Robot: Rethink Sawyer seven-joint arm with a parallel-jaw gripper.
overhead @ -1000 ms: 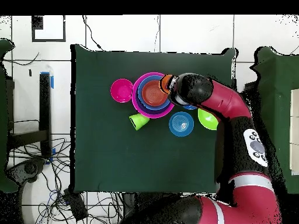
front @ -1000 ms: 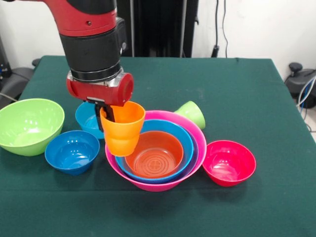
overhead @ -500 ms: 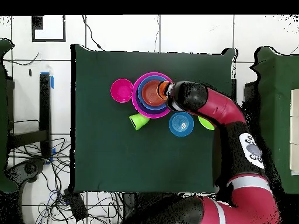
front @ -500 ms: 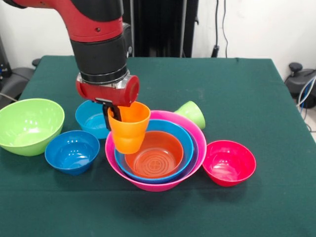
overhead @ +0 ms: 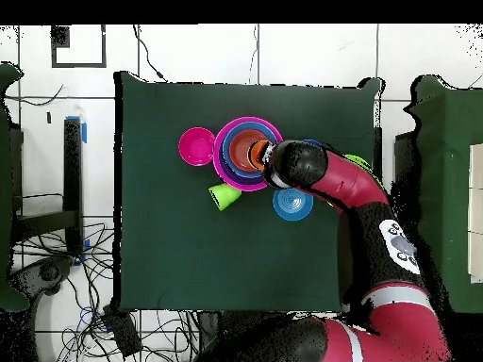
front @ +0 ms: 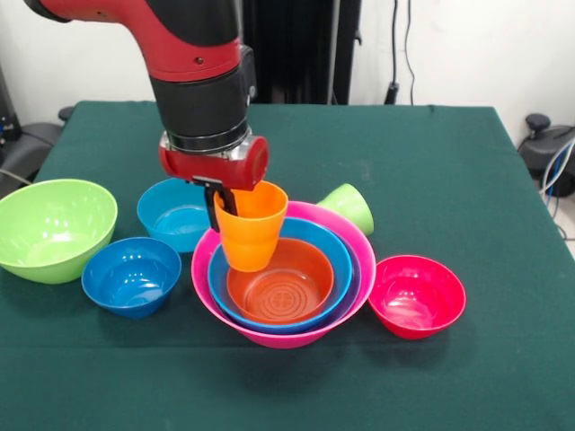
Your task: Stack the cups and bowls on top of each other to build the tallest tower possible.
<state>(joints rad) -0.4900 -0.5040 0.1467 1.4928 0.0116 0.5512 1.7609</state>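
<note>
The claw [front: 218, 205], hanging from the red and black arm [front: 193, 63], is clamped on the rim of the glossy orange plastic tumbler [front: 251, 225]: one dark finger [front: 212, 208] runs down the outside of the cup's wall on its 9 o'clock side in the front view, so the cup sits just at the claw's 3 o'clock and a little below it, upright and lifted clear. The tumbler hangs over the 10 o'clock part of the nested tower [front: 286, 284], whose outermost piece is the big glossy pink bowl [front: 345, 310], with a purple rim showing just inside it, then a sky-blue bowl [front: 331, 253], then an orange bowl [front: 283, 289] innermost; the cup's stepped base is above the orange bowl's edge, and whether it touches cannot be told. On the green-covered counter [front: 431, 180], at the tower's 3 o'clock, a small red-pink bowl [front: 416, 295] stands just beside the pink rim. At its 1 o'clock a lime-green tumbler [front: 349, 206] lies on its side behind the rim. At 9 o'clock stand a teal bowl [front: 175, 214], a dark blue bowl [front: 131, 276] and, farthest out, a large lime-green bowl [front: 52, 228]. From overhead, the arm's wrist [overhead: 297, 167] covers the cup at the tower's [overhead: 236, 154] 3 o'clock edge.
</note>
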